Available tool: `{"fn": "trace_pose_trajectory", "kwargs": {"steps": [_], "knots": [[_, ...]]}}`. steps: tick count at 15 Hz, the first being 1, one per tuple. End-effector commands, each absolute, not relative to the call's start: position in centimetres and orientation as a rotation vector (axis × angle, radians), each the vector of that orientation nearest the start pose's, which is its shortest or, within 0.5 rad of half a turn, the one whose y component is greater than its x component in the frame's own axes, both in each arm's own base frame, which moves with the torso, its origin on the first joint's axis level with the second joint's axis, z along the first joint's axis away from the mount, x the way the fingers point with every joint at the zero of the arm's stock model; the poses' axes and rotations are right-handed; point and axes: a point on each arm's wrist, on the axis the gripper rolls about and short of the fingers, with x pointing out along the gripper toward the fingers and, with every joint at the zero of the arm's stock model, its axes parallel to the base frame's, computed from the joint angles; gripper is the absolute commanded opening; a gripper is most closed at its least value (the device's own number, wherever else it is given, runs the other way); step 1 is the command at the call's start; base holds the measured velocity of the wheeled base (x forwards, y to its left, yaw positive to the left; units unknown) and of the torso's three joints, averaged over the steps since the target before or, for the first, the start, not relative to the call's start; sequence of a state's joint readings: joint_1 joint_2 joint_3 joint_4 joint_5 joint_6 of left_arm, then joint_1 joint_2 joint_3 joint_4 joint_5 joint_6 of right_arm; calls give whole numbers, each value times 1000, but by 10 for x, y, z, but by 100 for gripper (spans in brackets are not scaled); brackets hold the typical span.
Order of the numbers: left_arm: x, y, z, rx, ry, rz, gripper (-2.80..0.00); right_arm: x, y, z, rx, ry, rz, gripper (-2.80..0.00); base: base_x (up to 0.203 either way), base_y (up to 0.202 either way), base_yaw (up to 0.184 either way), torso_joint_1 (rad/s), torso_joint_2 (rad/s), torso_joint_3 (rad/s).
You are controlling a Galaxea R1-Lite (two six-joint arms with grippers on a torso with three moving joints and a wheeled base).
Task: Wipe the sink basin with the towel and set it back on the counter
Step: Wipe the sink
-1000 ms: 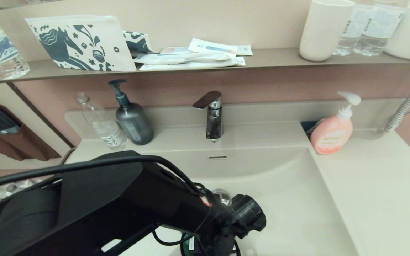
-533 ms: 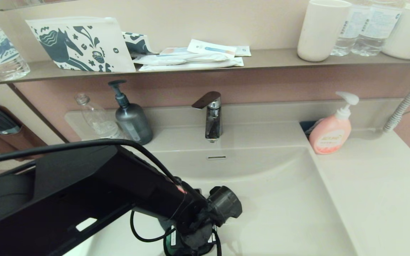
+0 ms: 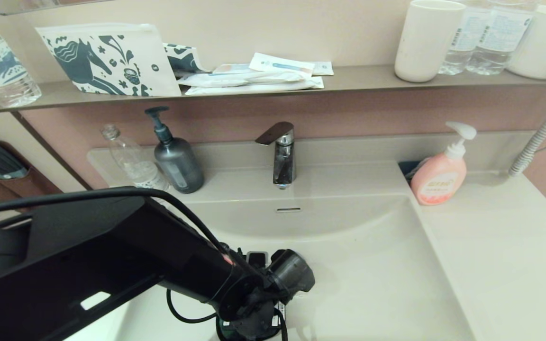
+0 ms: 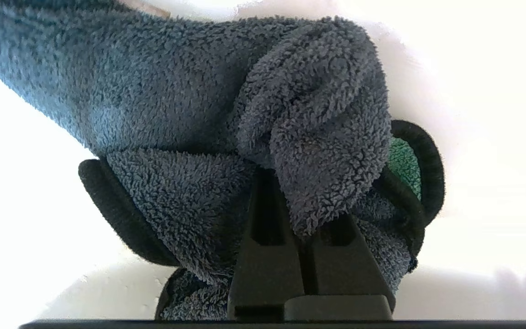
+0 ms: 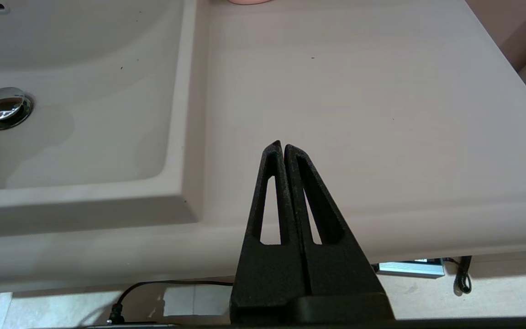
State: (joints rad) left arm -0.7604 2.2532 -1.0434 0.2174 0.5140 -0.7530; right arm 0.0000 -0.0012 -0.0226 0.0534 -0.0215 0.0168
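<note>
Two views apart: left gripper [image 4: 306, 214] jaws pinching towel [image 4: 190, 114], head view's arm hiding it.

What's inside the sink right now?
The left gripper is down in the sink basin, clamped on the towel. The chrome drain plug shows from the right wrist view. The arm hides the basin floor under it in the head view.
</note>
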Motion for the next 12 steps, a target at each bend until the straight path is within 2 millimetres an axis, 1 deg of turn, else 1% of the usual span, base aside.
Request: {"fn": "trace_pose_trajectory", "kwargs": {"steps": [1,4,6,8,12], "knots": [[265,-180,-17,176,1166,368,-280,-25,0,76,17,31,-22,-280,0,0,0,0,0,0],[260,-188,-12,186,1152,339,-280,-25,0,76,17,30,-22,-280,0,0,0,0,0,0],[260,-194,-4,174,1130,319,-280,-25,0,76,17,32,-22,-280,0,0,0,0,0,0],[257,-212,3,161,1098,264,-280,-25,0,76,17,30,-22,-280,0,0,0,0,0,0],[254,-257,12,97,1060,189,-280,-25,-1,76,17,32,-23,-280,0,0,0,0,0,0]]}}
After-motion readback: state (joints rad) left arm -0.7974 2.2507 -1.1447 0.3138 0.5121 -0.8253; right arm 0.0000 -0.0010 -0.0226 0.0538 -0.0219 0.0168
